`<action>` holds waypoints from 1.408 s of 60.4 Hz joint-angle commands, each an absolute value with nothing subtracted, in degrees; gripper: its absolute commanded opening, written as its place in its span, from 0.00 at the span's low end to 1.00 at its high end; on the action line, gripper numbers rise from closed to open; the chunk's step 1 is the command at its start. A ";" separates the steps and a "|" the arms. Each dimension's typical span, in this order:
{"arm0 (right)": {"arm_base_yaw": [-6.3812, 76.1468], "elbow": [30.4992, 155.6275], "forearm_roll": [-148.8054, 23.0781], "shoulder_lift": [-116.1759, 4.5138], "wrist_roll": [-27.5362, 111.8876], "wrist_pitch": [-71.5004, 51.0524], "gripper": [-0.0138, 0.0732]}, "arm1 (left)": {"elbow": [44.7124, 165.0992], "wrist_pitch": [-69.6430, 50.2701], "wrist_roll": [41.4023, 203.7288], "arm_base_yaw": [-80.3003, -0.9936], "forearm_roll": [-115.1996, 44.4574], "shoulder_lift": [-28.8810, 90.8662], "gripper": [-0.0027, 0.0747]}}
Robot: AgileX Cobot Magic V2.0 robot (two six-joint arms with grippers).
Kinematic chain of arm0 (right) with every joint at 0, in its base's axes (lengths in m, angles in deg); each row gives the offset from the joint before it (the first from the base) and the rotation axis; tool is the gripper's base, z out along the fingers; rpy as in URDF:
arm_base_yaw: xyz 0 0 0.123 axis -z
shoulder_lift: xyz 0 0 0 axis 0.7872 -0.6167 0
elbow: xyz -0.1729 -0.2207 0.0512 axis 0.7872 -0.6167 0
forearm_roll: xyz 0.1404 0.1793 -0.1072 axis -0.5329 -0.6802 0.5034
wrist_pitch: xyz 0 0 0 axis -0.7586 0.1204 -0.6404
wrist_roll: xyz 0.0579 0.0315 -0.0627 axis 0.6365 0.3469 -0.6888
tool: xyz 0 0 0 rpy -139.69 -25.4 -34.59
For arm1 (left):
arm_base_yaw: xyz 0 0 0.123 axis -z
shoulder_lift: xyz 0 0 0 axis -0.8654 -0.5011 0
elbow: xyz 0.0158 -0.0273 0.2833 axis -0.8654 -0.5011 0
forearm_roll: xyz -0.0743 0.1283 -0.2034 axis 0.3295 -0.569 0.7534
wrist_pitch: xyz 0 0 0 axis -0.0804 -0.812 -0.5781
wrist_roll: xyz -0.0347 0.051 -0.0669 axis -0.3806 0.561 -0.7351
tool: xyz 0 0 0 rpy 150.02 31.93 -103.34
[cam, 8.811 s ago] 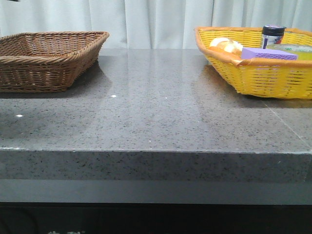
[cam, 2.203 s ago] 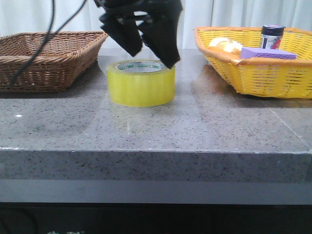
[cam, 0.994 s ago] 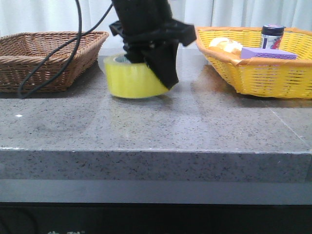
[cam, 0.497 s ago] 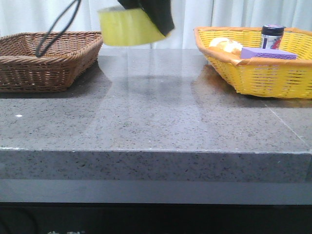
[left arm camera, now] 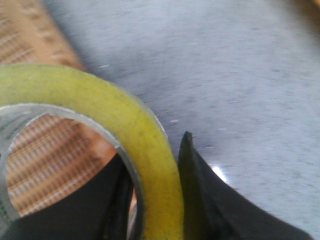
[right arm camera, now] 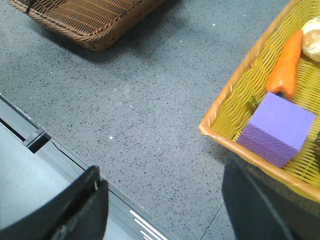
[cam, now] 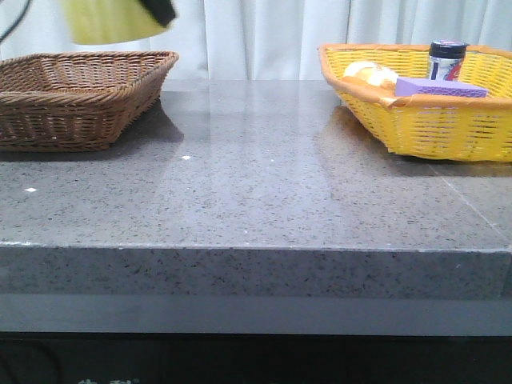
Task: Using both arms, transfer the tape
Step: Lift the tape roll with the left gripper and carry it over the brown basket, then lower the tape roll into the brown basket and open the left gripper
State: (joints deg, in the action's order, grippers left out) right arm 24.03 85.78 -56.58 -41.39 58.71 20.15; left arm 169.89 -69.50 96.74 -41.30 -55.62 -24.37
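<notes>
The grey speckled table (cam: 264, 184) is lying wide open between the two baskets, its front edge running straight across the front view. The brown wicker basket (cam: 80, 92) is sitting at the far left, the yellow basket (cam: 416, 104) at the far right, holding a purple block (cam: 440, 86), a carrot (right arm camera: 286, 65) and a dark-capped jar (cam: 446, 58).

The tape (cam: 108, 20) is hanging high in the air at the upper left, above the brown basket's near rim and clear of the table. The left gripper (left arm camera: 152, 200) is carrying it, jaws clamped across the roll's wall, one finger inside the core and one outside. Up close the roll is showing a thick translucent yellow band (left arm camera: 125, 120) round a pale inner ring, with wicker visible through the hole.

The right gripper (right arm camera: 165, 210) is hovering over the table's near edge beside the yellow basket, jaws spread wide apart and holding nothing.
</notes>
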 commanded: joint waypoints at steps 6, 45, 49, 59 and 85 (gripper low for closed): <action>24.27 87.07 -56.99 -41.28 58.08 16.72 0.74 | 172.07 -68.87 96.60 -47.22 -55.19 -21.35 0.25; 24.27 87.07 -56.99 -41.28 58.08 16.72 0.74 | 171.87 -68.19 96.60 -52.68 -52.21 -30.39 0.30; 24.27 87.07 -56.99 -41.28 58.08 16.72 0.74 | 171.87 -68.05 96.60 -52.68 -52.21 -30.51 0.41; 24.27 87.07 -56.99 -41.28 58.08 16.72 0.74 | 171.87 -67.74 96.60 -52.68 -52.08 -30.51 0.69; 24.27 87.07 -56.99 -41.28 58.08 16.72 0.74 | 172.44 -69.12 93.40 -51.36 -54.36 -25.40 0.67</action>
State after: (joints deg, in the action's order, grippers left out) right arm 24.03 85.78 -56.58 -41.39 58.71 20.15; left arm 170.45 -68.65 94.80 -52.27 -54.16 -31.49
